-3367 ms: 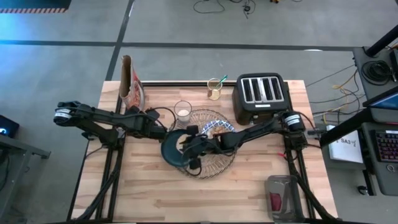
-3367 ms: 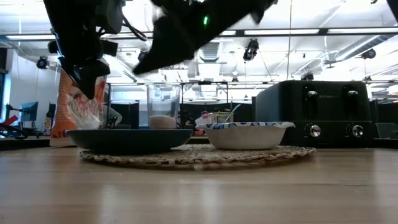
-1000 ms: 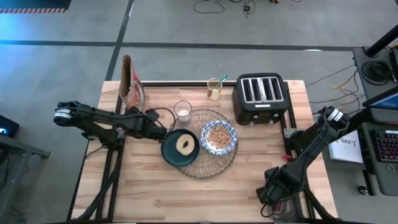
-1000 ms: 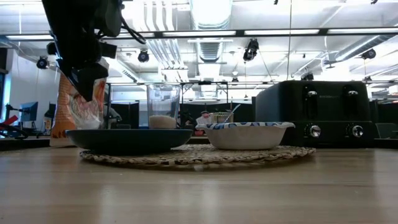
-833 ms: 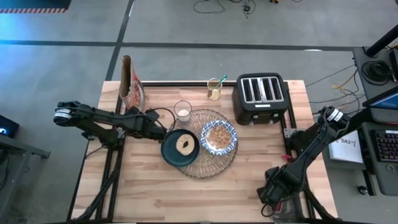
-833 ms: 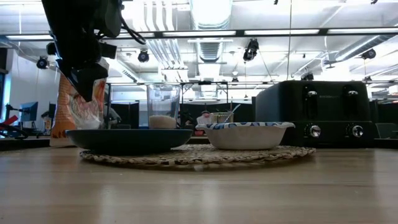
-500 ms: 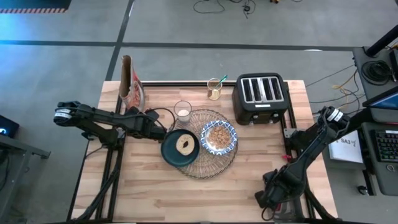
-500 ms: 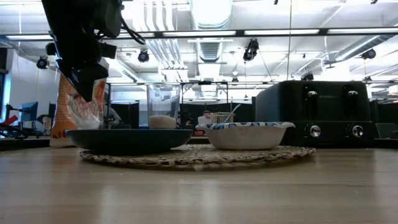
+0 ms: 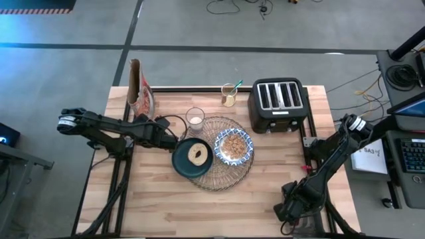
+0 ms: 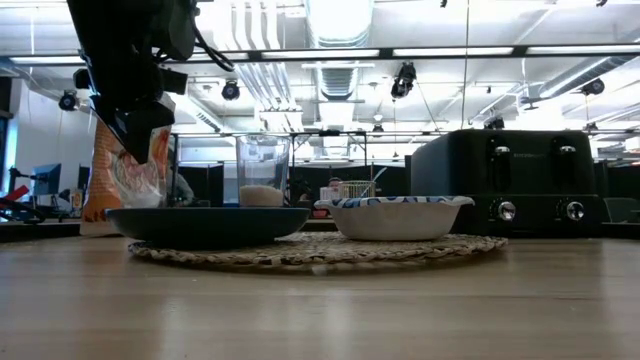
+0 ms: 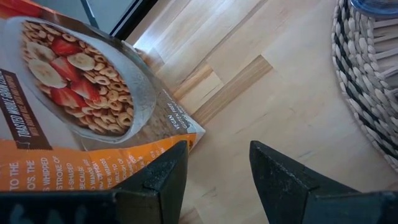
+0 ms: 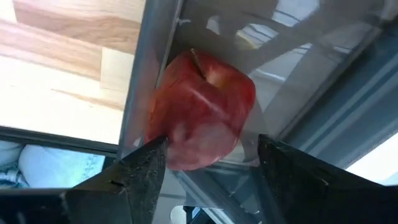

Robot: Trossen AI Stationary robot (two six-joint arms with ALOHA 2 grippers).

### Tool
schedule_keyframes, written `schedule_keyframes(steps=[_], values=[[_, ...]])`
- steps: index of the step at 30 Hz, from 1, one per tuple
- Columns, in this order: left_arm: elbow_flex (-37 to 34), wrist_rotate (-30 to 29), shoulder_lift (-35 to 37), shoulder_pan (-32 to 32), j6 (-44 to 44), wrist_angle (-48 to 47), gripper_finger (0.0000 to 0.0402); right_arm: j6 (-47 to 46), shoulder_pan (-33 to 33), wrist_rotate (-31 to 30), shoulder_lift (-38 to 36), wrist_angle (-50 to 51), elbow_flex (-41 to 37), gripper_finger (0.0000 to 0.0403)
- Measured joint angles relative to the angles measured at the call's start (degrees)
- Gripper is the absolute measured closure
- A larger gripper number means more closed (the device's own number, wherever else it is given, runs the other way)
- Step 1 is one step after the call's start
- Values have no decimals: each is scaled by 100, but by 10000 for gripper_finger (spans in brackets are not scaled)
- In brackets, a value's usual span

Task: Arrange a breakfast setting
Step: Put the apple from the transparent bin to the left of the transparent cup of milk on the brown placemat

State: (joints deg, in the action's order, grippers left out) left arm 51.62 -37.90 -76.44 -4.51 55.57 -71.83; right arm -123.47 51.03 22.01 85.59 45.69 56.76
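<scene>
Right tool (image 12: 210, 168) — above red apple (image 12: 202, 112)

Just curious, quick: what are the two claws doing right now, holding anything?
Left end effector: open, empty, near the cereal box.
Right end effector: open above a red apple, not gripping.

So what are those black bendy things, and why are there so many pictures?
They are two robot arms, each ending in a two-fingered hand. One camera looks down from above, one sits level with the table top, and one rides on each wrist.

On the table lies a round woven placemat with a dark plate holding a bagel, and a patterned bowl of cereal. Beside the mat stand a small glass, a cereal box and a black toaster.

The left hand is open, holding nothing, near the cereal box. The right hand is open at the table's corner, its fingers above a red apple in a clear tub.
</scene>
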Motion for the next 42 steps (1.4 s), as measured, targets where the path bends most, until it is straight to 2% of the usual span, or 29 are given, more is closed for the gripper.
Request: schedule_keyframes(steps=[11,19,25,31,42], values=[[0,1,0,0,0,-7,244,573,-2,-41,528,-103,-182,154],[0,140,0,2,2,-7,244,935,-3,-25,637,-1587,-417,154],[0,139,2,2,0,-11,244,911,-6,-53,777,-1223,-506,156],[0,142,2,1,-28,-1,244,1157,-7,-28,823,-1345,-774,157],[0,145,2,0,-37,9,244,1536,-13,-1,799,-1516,-980,205]])
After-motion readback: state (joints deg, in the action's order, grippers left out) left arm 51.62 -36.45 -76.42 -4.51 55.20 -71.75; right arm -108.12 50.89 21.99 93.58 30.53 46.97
